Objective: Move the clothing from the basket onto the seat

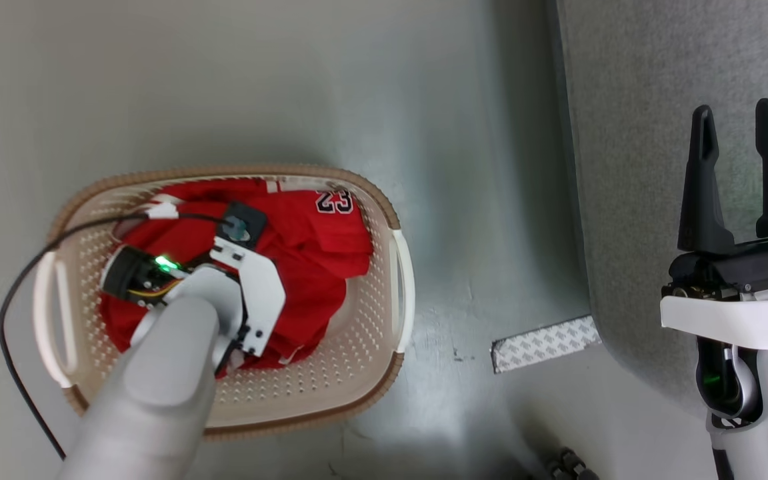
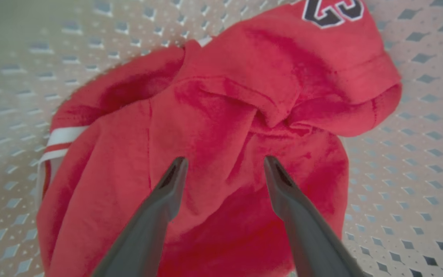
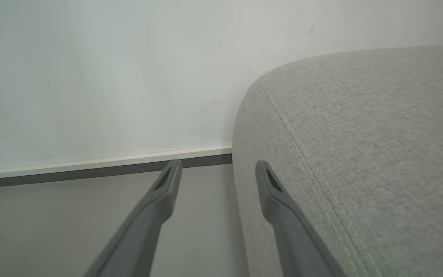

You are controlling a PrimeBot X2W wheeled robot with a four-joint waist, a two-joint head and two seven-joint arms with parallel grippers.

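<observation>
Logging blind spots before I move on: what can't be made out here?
- Garment count: clothing bunched, partly under left arm, head view.
- Whether the left gripper touches clothing: depth unreadable, left wrist view.
- Extent of the seat: cut off by head view's edges.

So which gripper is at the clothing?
The left gripper, over red fabric clothing in the cream plastic basket; the right gripper is by the grey sofa.

basket (image 1: 224, 172) open-topped, floor (image 1: 484, 167) gap beside seat (image 1: 631, 133)
</observation>
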